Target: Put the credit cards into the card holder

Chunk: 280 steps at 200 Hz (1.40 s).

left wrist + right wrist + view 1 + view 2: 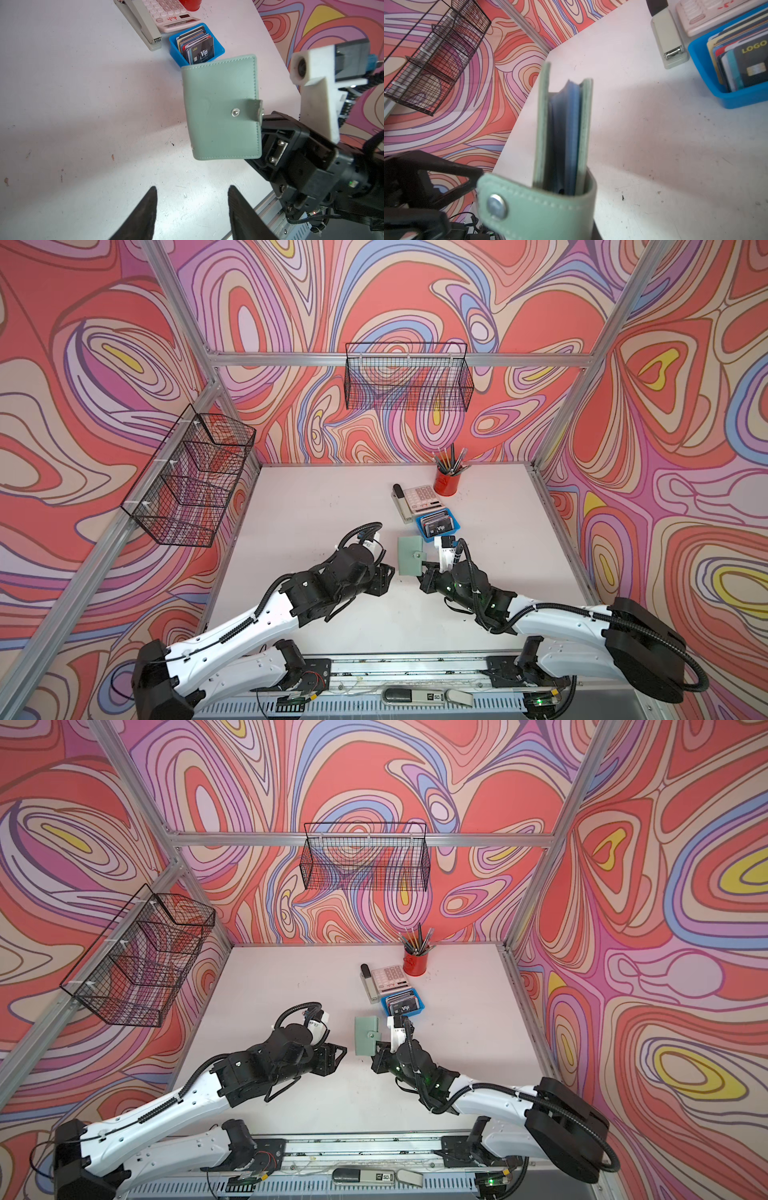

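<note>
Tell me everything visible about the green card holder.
The card holder is a sage-green, leather-like booklet with stitched edges. A metal snap stud sits on its cover; the tab is unsnapped. Its covers stand slightly parted, showing dark bluish sleeves inside. The right gripper is shut on its tab edge, seemingly holding it above the table near the blue tray. The left gripper is open, apart.

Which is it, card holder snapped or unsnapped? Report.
Unsnapped: the card holder shows its bare stud, with the tab lifted off it.
</note>
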Tool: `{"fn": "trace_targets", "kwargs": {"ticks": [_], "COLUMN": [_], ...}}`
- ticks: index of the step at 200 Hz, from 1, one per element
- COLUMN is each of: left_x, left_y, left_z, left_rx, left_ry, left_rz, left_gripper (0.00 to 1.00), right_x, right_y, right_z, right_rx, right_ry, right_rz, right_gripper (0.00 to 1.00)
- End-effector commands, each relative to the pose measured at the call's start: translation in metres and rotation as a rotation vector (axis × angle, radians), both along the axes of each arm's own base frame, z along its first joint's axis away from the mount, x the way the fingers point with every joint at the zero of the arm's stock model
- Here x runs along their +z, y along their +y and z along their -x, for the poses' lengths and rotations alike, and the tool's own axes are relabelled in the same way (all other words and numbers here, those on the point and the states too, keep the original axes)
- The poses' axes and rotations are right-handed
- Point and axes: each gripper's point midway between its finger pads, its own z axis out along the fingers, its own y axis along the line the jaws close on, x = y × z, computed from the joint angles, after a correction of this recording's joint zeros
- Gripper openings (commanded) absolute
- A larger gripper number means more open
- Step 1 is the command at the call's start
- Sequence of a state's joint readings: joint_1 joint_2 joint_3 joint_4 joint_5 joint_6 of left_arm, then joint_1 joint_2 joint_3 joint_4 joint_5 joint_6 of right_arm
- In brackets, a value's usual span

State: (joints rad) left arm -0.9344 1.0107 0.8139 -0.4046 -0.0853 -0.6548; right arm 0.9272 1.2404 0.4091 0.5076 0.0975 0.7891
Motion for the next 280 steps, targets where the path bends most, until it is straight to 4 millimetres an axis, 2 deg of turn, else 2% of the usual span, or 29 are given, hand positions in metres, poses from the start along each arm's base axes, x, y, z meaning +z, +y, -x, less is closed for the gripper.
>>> {"fn": "trace_targets", "kwargs": {"ticks": [1,25,99,137,185,220,250,280], "left_x": [0.013,0.005,-0.01,-0.01,0.004,0.0,-0.011,-0.011], "left_y": [-0.009,-0.01,-0.022,-0.028,-0.005,-0.015,-0.018,-0.005], "left_z": [-0.009,-0.016,-0.024,-0.025,-0.042,-0.046,-0.048,-0.049], "left_rx": [0.014,0.035,0.037,0.026,0.165,0.147,0.154,0.199], "left_ry": [-0.046,-0.042,-0.023,-0.032,-0.102,-0.089,-0.067,-0.078], "left_rz": [0.004,-0.037,-0.091,-0.058,-0.117,-0.126,-0.154,-0.179], "left_gripper": [0.62,0.67,0.67,0.73,0.75,0.75,0.72,0.57], "right_x": [0.003,0.006,0.01,0.011,0.004,0.008,0.01,0.009], "right_y": [0.01,0.023,0.043,0.047,0.05,0.055,0.054,0.047], "right_z": [-0.002,0.004,0.019,0.022,0.024,0.027,0.028,0.027], "right_rx": [0.003,0.024,0.066,0.088,0.094,0.118,0.116,0.091], "right_ry": [-0.026,-0.04,-0.069,-0.074,-0.081,-0.1,-0.107,-0.106], "right_rz": [0.005,0.001,-0.018,-0.02,0.002,0.008,0.005,0.007], "right_gripper": [0.0,0.0,0.0,0.0,0.0,0.0,0.0,0.0]}}
